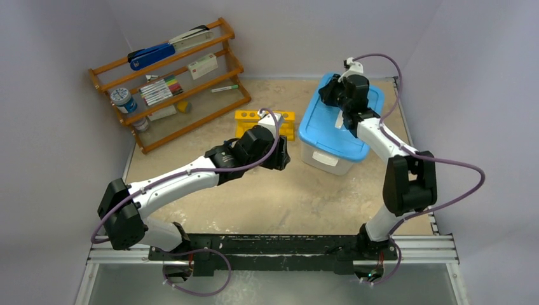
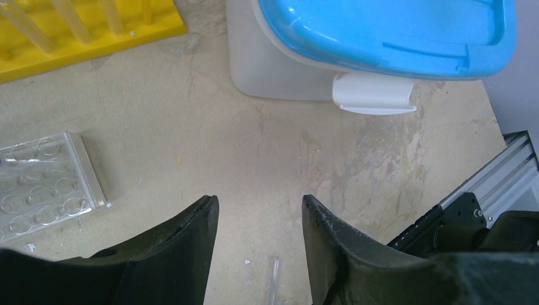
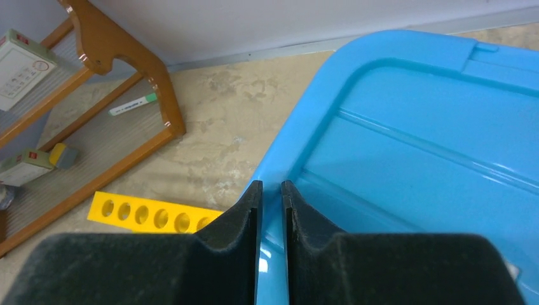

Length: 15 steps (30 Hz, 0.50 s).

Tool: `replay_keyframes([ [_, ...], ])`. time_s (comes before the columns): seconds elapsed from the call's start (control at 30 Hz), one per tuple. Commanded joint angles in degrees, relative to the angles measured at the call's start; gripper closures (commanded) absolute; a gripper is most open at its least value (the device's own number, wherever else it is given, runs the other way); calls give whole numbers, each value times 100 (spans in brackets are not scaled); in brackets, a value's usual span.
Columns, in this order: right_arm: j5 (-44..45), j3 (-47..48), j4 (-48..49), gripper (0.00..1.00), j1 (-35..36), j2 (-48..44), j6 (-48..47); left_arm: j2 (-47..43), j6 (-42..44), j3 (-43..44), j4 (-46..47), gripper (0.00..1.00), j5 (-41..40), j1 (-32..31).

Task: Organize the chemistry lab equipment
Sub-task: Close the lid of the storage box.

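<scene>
Standing here, I'd say everything turns on the blue-lidded bin [image 1: 318, 152] at the far right of the table [image 1: 279, 197]. The right gripper [image 3: 268, 185] hangs over the lid edge that faces the rack. There is only a thin slit between its fingers, and blue shows through it. I cannot tell whether they pinch the rim or merely hover above it. My guess is that it is there for the lid, since the bin would have to be opened before anything goes in.

The left gripper [image 2: 259, 203] is well above bare tabletop in front of the bin's white latch [image 2: 372, 94], jaws well apart with nothing between them. A loose clear tube [image 2: 273, 279] lies beneath it (only one end shows), which probably explains the wide, downward pose.

The clear tube tray [image 2: 44, 184] lies left of the bin, on the near side of the yellow rack [image 1: 246, 118]. The rack stands just beside the bin's left wall with its holes empty. The wooden shelf [image 3: 121, 51] sits well to the bin's left and looks like no part of this job.
</scene>
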Motion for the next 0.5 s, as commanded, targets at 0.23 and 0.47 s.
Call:
replay_keyframes([
  [0.23,328,-60,-370,74,38,-1678,-376,-63,19,336,383,48,13,201],
  [0.47,1018,-648,-885,75,38,-2344,-370,-126,142,438,278,48,9,522],
])
